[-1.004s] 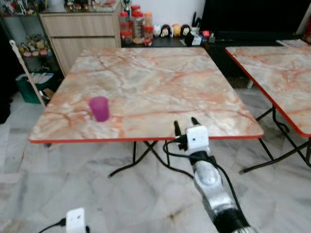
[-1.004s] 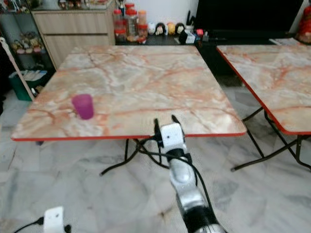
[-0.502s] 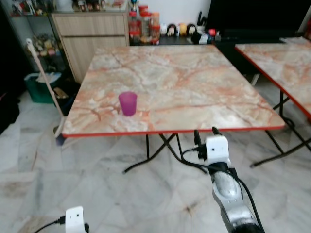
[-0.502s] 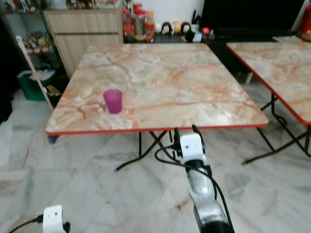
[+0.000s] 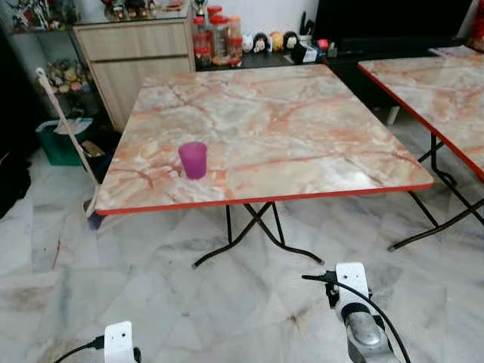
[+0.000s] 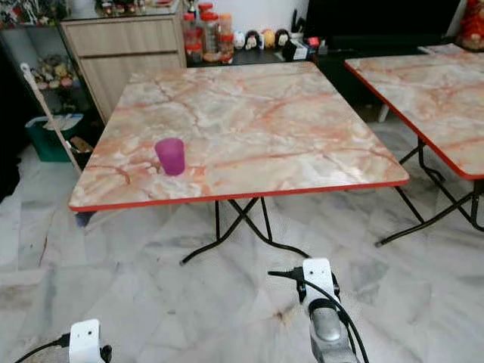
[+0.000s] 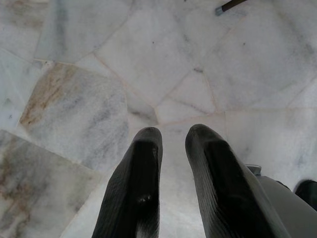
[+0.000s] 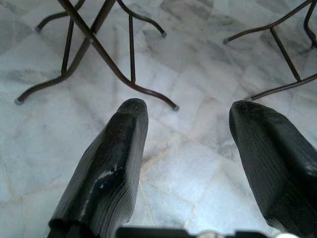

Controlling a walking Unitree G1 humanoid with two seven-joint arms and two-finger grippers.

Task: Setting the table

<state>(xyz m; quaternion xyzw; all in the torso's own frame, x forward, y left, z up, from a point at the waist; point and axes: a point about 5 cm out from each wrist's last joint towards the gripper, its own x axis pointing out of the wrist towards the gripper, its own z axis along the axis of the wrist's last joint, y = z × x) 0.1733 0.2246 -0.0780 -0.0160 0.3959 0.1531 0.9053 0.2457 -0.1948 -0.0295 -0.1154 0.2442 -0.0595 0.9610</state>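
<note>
**Both arms low over the floor, cup alone on the table**

Nearest: left gripper (image 7: 173, 144) hanging over the pale marble-tile floor (image 7: 74, 99), two black fingers (image 7: 133, 183) parted by just a narrow gap, nothing between them. Right gripper (image 8: 190, 111) low too, above the same floor, fingers (image 8: 109, 163) spread wide and empty, with the dark folding metal legs (image 8: 94, 44) of the table just ahead.

Further out: square folding table with a pink-and-cream marble-look top and red edge (image 5: 302, 136). On it, near the front edge toward the robot's left, a small translucent purple plastic cup (image 5: 193, 159), upright, mouth up, tapering slightly to the base, standing free. Can't tell if anything's inside.

Off to the right, a second table with the same top (image 5: 439, 83). Behind, a light wooden cabinet (image 5: 132, 53) and a cluster of red-lidded jars (image 5: 215, 38).

Versus half a second back: right arm dropped from just below the table edge down toward the floor; whole view shifted slightly, cup in the same spot on the table.
</note>
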